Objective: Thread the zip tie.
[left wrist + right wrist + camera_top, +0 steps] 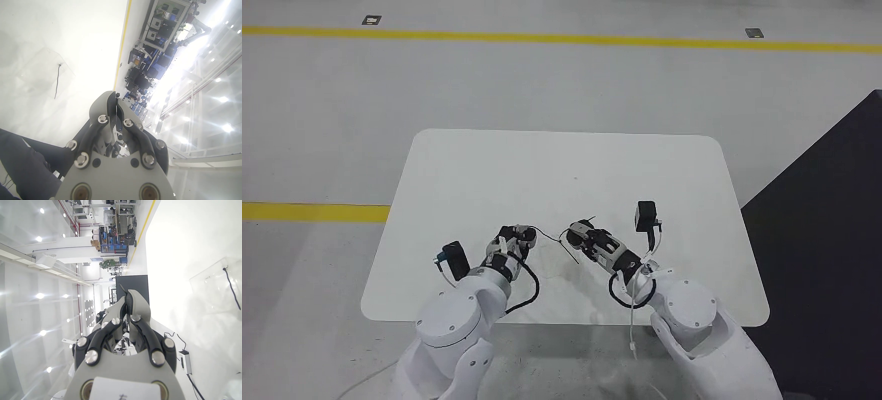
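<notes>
Pinching zip tie (122, 288) head in closed left gripper (115, 97), tail in closed right gripper (127, 294) just beside; risking missed slot from slight tail tilt.

White desk (542, 170) with rounded corners. A clear plastic sheet (37, 75) lies flat on its surface. A black zip tie (57, 81) rests stretched out on the sheet, its head near the sheet's edge.

Left gripper (525, 234) and right gripper (578, 232) close together near the middle of the worktop (572, 165), zip tie (567, 248) crossing the gap between them, open surface beyond and to both sides, dark panel (832, 200) off its right edge
</notes>
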`<state>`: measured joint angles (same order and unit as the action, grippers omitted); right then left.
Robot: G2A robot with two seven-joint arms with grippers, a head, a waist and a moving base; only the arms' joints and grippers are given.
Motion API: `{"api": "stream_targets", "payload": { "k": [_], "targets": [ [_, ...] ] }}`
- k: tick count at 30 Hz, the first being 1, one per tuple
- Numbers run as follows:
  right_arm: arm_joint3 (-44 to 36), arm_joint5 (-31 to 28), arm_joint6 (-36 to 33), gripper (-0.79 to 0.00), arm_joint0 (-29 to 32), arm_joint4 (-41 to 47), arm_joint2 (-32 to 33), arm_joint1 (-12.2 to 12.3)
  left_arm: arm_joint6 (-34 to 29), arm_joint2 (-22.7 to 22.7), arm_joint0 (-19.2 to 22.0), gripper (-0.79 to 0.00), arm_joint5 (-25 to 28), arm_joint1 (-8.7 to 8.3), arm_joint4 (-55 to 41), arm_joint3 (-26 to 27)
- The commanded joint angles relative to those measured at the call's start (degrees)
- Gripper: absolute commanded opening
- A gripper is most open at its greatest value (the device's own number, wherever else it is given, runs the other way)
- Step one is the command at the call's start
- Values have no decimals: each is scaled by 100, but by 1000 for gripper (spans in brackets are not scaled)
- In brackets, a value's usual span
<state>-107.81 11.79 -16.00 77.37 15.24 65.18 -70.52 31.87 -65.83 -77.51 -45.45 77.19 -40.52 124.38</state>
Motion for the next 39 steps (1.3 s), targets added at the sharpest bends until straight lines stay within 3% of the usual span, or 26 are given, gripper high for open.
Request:
{"api": "stream_targets", "payload": {
  "k": [1, 14, 23, 28, 33, 36, 39],
  "targets": [
    [-15, -45, -18, -785, 7, 55, 11, -5, -19, -43, 0, -785, -14, 11, -76, 10],
    [48, -233, -42, -785, 73, 825, 323, -41, -19, -285, -17, -785, -143, 68, -353, 20],
    [118, -136, -126, -785, 70, 813, 301, -51, -160, -324, -40, -785, -228, 80, -285, 35],
    [280, 688, -322, -785, -65, 1205, 366, -50, -135, -349, -90, -785, 174, 89, -10, 148],
    [417, 1850, -926, -785, -291, 2036, 766, -2, -365, -216, -245, -785, 733, 77, 524, 137],
    [374, 2465, -1382, -785, -405, 2202, 929, 56, -370, -219, -206, -785, 742, 59, 964, -47],
    [374, 2465, -1382, -785, -405, 2202, 929, 56, -370, -219, -206, -785, 742, 59, 964, -47]
  ]
}}
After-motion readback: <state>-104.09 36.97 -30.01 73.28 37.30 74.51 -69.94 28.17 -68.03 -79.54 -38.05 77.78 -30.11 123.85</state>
